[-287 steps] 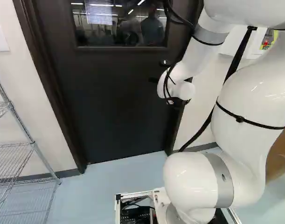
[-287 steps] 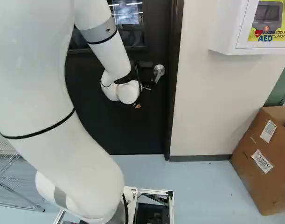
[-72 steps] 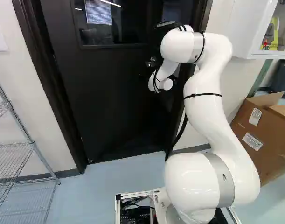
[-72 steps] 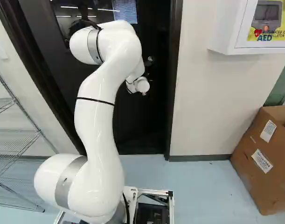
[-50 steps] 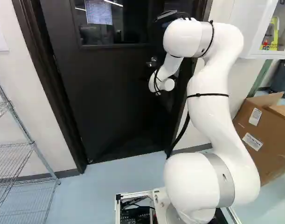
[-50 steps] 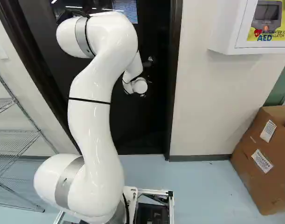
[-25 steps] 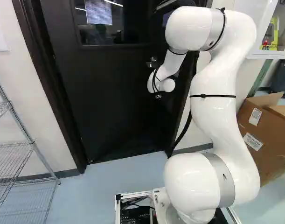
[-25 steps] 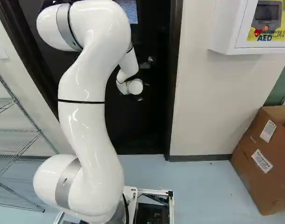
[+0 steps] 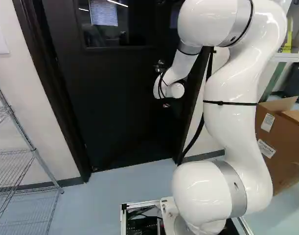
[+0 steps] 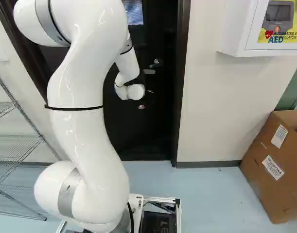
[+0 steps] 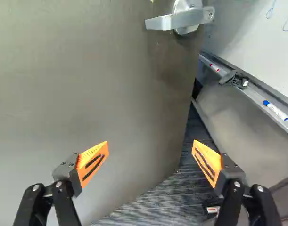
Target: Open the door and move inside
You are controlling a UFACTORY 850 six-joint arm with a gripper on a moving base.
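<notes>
And here's the big one, the dark door, standing partly open, with a gap past its free edge in the wrist view! Up at it reaches the white arm, rising right of the middle in the left base view, bending over high up, its far end close to the door's face. Over at the left of the left base view, there's the wire rack, beside the frame. Through the gap, look, a whiteboard beyond the door's edge. At the right of the right base view sits the cardboard box, and on the wall, higher up, the white cabinet. Down to the claw, and it's spread wide, nothing between the orange pads; one finger shows against the door's face, the other against the gap beyond the edge. And the lever handle! It's on the door near the free edge, ahead of the claw and apart from both fingers. Smallest of all, a blue-capped marker, lying on the tray under the whiteboard.
</notes>
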